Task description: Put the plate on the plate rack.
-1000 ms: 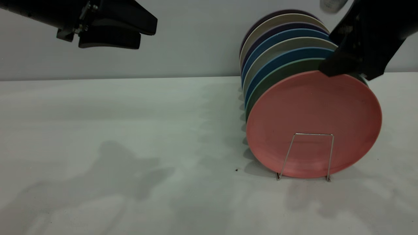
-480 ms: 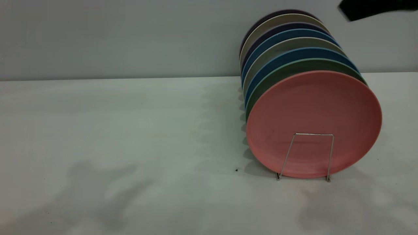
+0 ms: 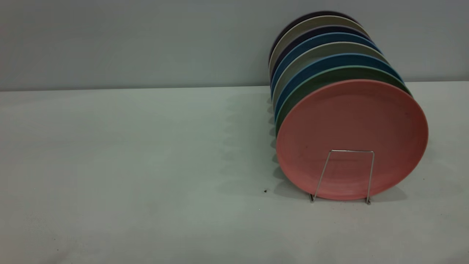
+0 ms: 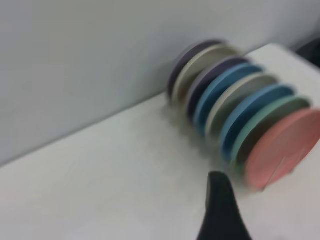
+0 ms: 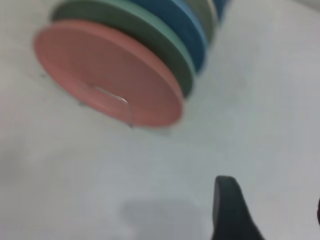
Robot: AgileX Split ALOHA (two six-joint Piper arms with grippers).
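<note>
The salmon-pink plate [image 3: 351,121] stands upright at the front of the row, leaning behind the front loop of the silver wire plate rack [image 3: 351,150]. No gripper touches it. Neither arm shows in the exterior view. The left wrist view sees the plate [image 4: 285,145] from afar, and my left gripper [image 4: 270,215] shows one dark finger with nothing beside it. In the right wrist view the plate [image 5: 100,65] and the rack's loop [image 5: 110,94] lie well below my right gripper [image 5: 272,210], which is open and empty above bare table.
Behind the pink plate stand a teal-green plate [image 3: 329,75], a blue plate [image 3: 329,60] and several more, up to the grey wall. The white table [image 3: 146,165] stretches out to the left of the rack. A small dark speck [image 3: 265,190] lies near the rack's foot.
My right gripper moved away from the pink plate's top rim and rose out of the exterior view. The left arm also left that view. The plate stayed put.
</note>
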